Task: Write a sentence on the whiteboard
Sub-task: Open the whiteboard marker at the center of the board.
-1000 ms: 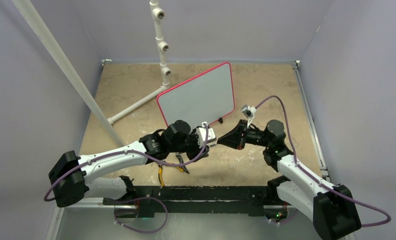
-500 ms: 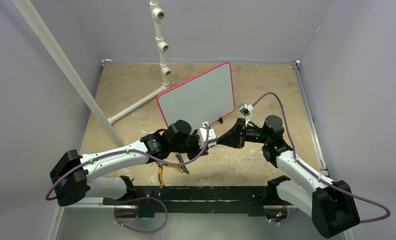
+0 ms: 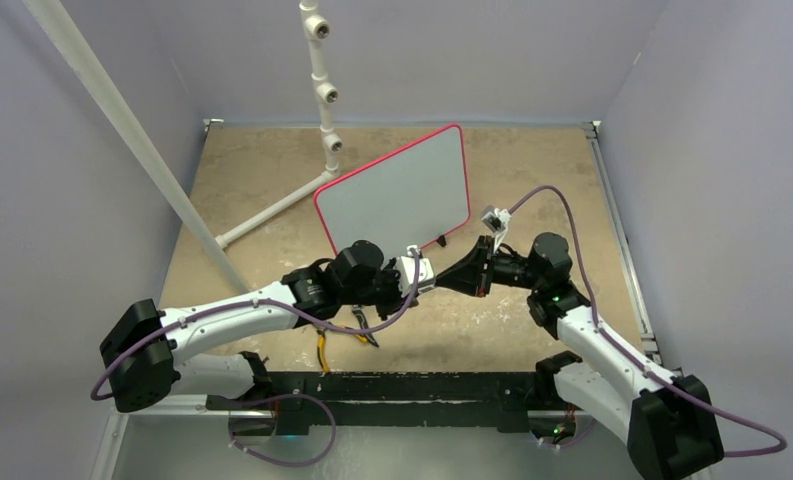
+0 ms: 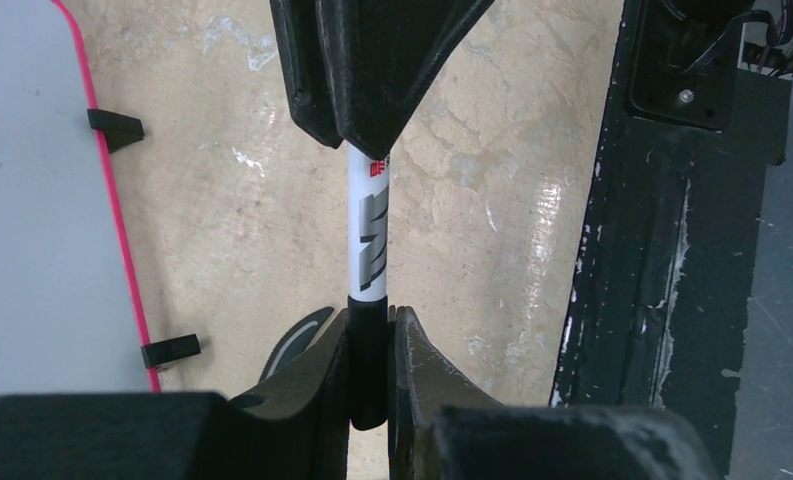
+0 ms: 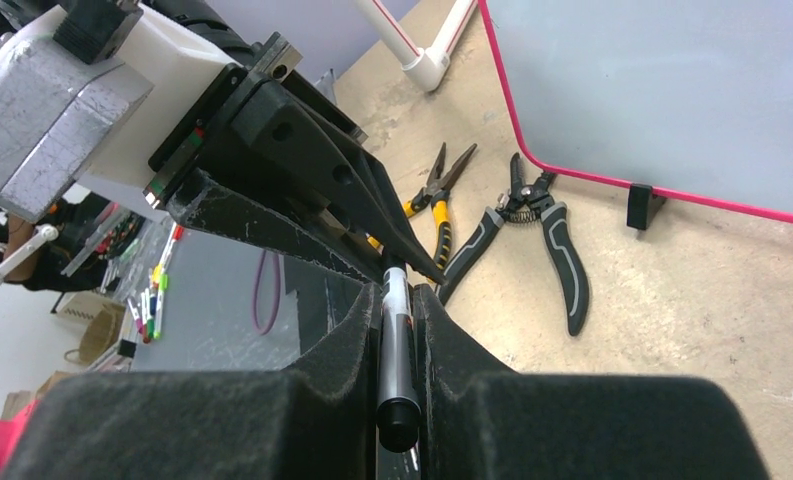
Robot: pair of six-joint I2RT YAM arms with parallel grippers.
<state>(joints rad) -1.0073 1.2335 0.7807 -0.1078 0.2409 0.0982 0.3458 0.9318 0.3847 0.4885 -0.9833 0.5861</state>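
The whiteboard [image 3: 397, 195] stands tilted at the back, red-pink frame, black feet, its face blank; the sentence is not in view. It also shows in the left wrist view [image 4: 32, 200] and the right wrist view [image 5: 662, 90]. A white marker [image 4: 366, 240] with a black cap spans between both grippers above the table. My left gripper [image 4: 369, 315] is shut on the cap end. My right gripper [image 5: 397, 290] is shut on the marker's barrel [image 5: 395, 340]. The two grippers meet tip to tip [image 3: 435, 280] in front of the board.
Yellow-handled pliers [image 5: 440, 195] and black-handled pliers [image 5: 542, 230] lie on the tan table under the left gripper. A white pipe stand [image 3: 322, 90] rises behind the board, and a white pole [image 3: 122, 120] slants at left. The black front rail [image 3: 402, 385] borders the near edge.
The right arm has stayed in place. The left gripper has closed on the marker; the right gripper stays shut on it. The left arm and the board have not moved.
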